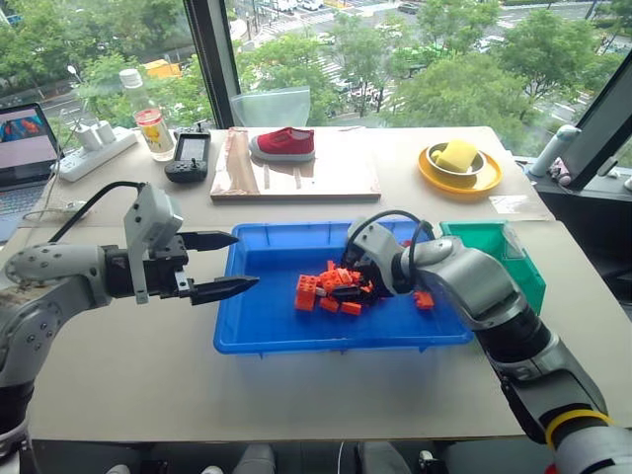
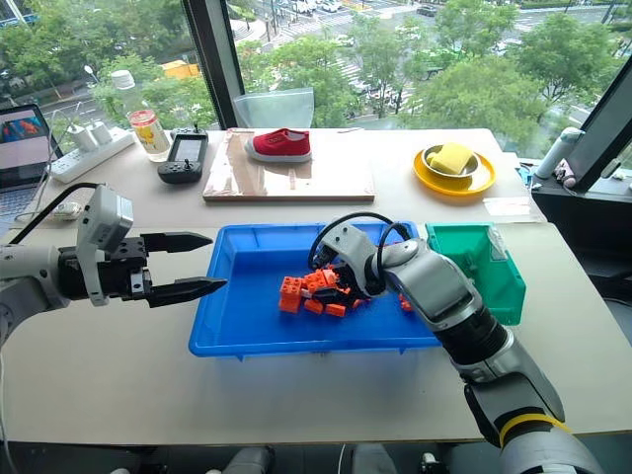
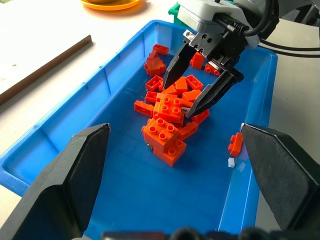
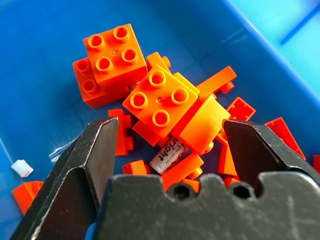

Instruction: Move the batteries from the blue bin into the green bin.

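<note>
The blue bin (image 1: 267, 311) lies in the middle of the table with a pile of orange bricks (image 1: 326, 291) inside. One battery (image 4: 169, 152), a grey-silver cylinder with lettering, lies half buried under the bricks. My right gripper (image 1: 348, 288) hangs open just above the pile, its fingers on either side of the bricks and the battery, gripping nothing. The green bin (image 1: 494, 247) stands against the blue bin's right end. My left gripper (image 1: 242, 263) is open and empty at the blue bin's left rim, pointing across it.
A wooden board (image 1: 296, 176) with a red shoe (image 1: 284, 144) lies behind the blue bin. A yellow plate (image 1: 459, 173) holds a sponge at the back right. A bottle (image 1: 153, 123), a handheld controller (image 1: 188, 158), a power strip (image 1: 94, 148) and a laptop (image 1: 25, 148) stand at the back left.
</note>
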